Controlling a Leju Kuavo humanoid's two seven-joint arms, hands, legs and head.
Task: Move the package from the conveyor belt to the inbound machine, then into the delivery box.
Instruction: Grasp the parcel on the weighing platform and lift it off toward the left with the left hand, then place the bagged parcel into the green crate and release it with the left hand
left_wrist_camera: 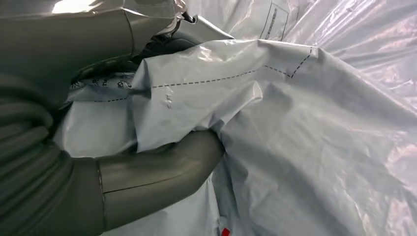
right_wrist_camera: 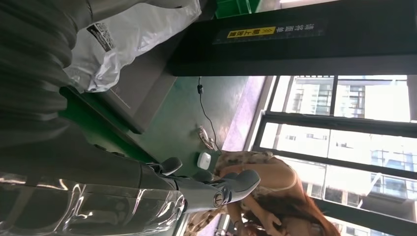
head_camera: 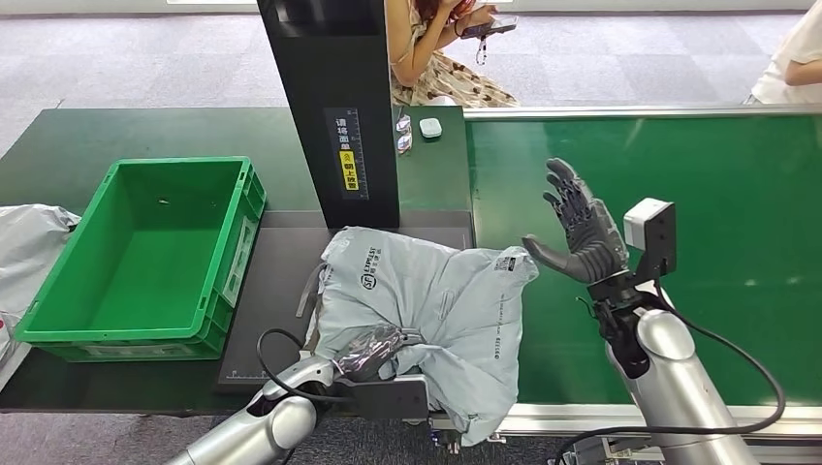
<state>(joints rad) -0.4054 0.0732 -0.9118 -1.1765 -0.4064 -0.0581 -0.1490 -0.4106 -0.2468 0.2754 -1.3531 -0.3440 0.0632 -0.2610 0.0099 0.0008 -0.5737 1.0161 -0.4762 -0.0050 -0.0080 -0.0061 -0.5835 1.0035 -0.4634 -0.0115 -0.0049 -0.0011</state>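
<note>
The grey plastic package [head_camera: 426, 300] lies crumpled on the inbound machine's black platform [head_camera: 276, 281], its right side spilling onto the green conveyor belt [head_camera: 679, 194]. My left hand [head_camera: 373, 351] grips the package's near edge; in the left wrist view the thumb [left_wrist_camera: 162, 169] presses into the folded plastic [left_wrist_camera: 295, 137]. My right hand [head_camera: 580, 228] is raised over the belt just right of the package, fingers spread and holding nothing. The right wrist view shows its fingers [right_wrist_camera: 221, 189] apart, the package [right_wrist_camera: 128, 39] beyond them. The green delivery box [head_camera: 145, 252] stands empty on the left.
The machine's black column [head_camera: 334, 107] rises behind the package. Another grey bag [head_camera: 29, 247] lies at the far left. Glasses [head_camera: 403, 136] and a small white case [head_camera: 430, 127] sit by the column. One person [head_camera: 441, 48] sits behind the table, another [head_camera: 790, 58] at the far right.
</note>
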